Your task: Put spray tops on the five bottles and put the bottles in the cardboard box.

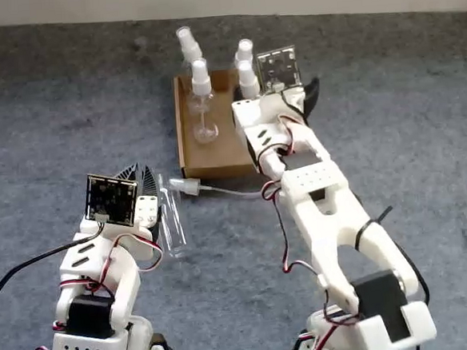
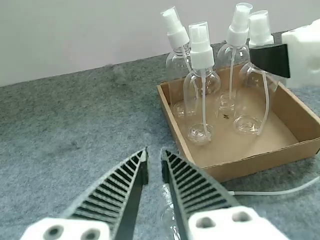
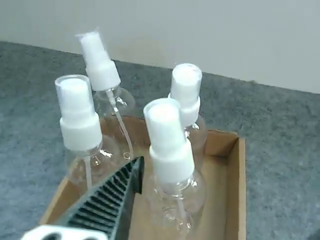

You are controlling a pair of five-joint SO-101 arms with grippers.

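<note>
Left gripper (image 2: 154, 162) stands barely parted, holding nothing; 1 clear plastic bottle (image 1: 171, 218) lies flat on grey carpet (image 1: 69, 114), just beside it.

lying bottle (image 2: 162, 220) partly hidden behind left tool (image 2: 154, 159)

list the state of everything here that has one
cardboard box: open-topped, flat on the table, four bottles inside
bottles in the box: upright, spray tops on
fifth bottle: lying on the table, no top
loose spray top: lying on the table beside the box
left claw: open a crack, empty, over the fifth bottle
right claw: by the box, wide open
</note>
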